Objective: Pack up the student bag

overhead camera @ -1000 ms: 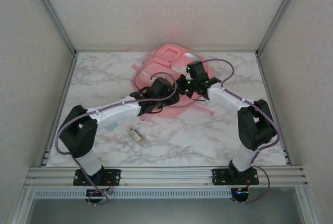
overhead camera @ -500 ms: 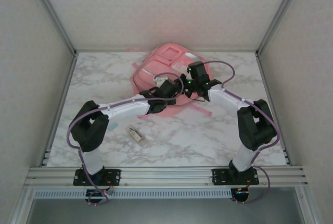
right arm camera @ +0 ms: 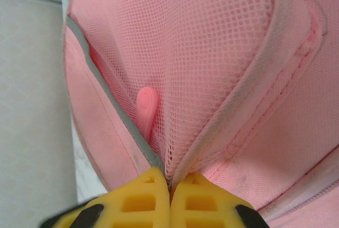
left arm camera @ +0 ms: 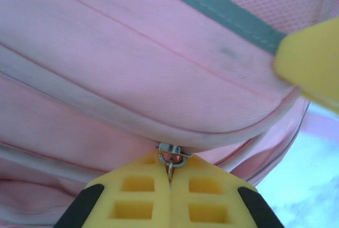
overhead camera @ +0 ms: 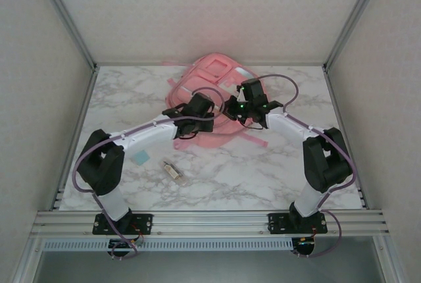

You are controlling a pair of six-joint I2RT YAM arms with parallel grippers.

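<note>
Left pincer clamps the zipper pull of the student bag, right pincer pinches its mesh; a small clear item near the bag lies unpacked.

The white left arm and right arm both reach forward and angle inward. The yellow-fingered left gripper is pinched shut, and the right gripper too.

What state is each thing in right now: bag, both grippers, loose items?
student bag: lying on the table, front up.
left gripper: shut on zipper pull.
right gripper: shut on student bag, at the mesh edge.
small clear item: loose on the table.
blue flat piece: loose on the table.
</note>
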